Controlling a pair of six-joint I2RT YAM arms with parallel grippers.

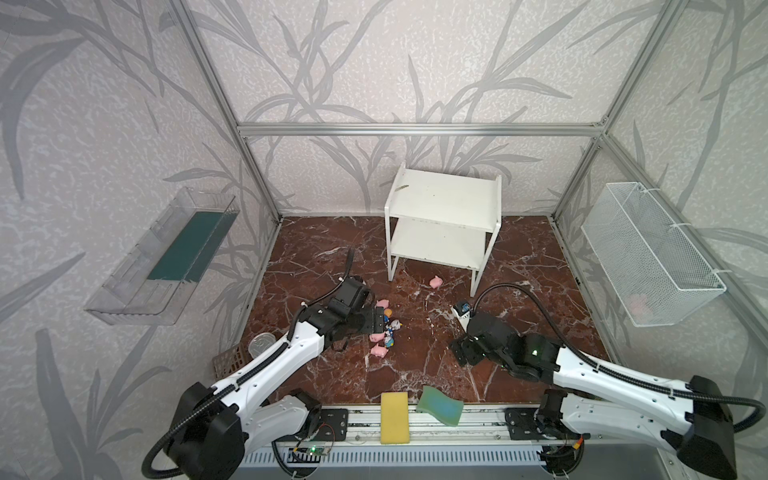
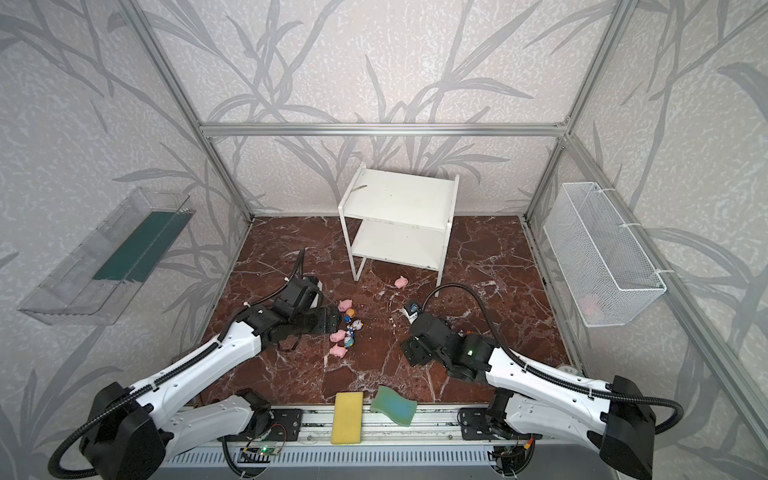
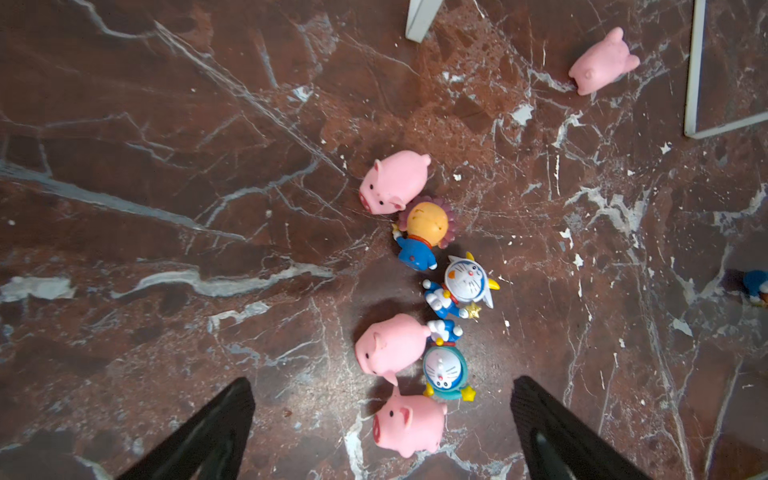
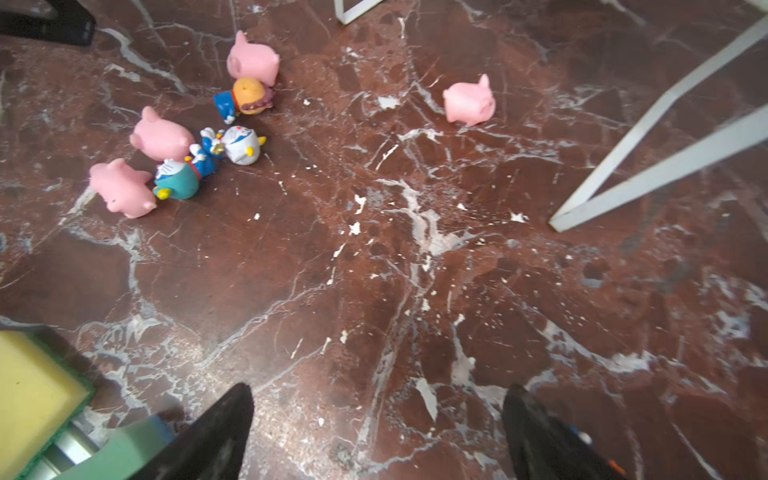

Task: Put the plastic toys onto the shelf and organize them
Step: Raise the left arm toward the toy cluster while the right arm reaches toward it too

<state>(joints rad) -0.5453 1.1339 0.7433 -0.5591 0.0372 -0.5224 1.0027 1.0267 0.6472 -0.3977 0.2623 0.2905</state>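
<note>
- A rectangular yellow foam sponge [image 1: 395, 417] lies at the near edge, partly on the metal rail [image 1: 465, 422]. Just to its right lies a wavy green foam sponge [image 1: 440, 405].
- The right gripper [image 4: 380, 386] hangs over the bare red-brown marble tabletop [image 1: 519, 266], right of centre. Its black fingers stand wide apart and hold nothing.
- Left of centre, most of the plastic toys [image 1: 379, 351] lie in one tight cluster on the marble, well in front of the shelf.
- In this cluster the nearest pink pig [image 3: 409, 426] comes first, then the middle pink pig [image 3: 388, 349], and the two seem to touch at the ears.
- To the right of these two pigs lies the teal-hooded figurine [image 3: 444, 372], and a little farther the white-headed figurine [image 3: 467, 278], both lying down.
- The orange-headed figurine [image 3: 426, 226] with a blue body lies farther still and touches the far pink pig [image 3: 395, 180].
- The left gripper [image 3: 382, 380] hangs above the near part of the cluster. Its fingers are spread wide and it grips nothing.
- A blue and white figurine [image 1: 462, 308] is alone right of centre, mostly hidden by the right arm.
- A lone pink pig [image 1: 435, 282] lies farther back, between the front legs of the shelf.
- The white two-tier shelf [image 1: 444, 199] with flat boards and thin legs stands at the far wall, a little right of centre.
</note>
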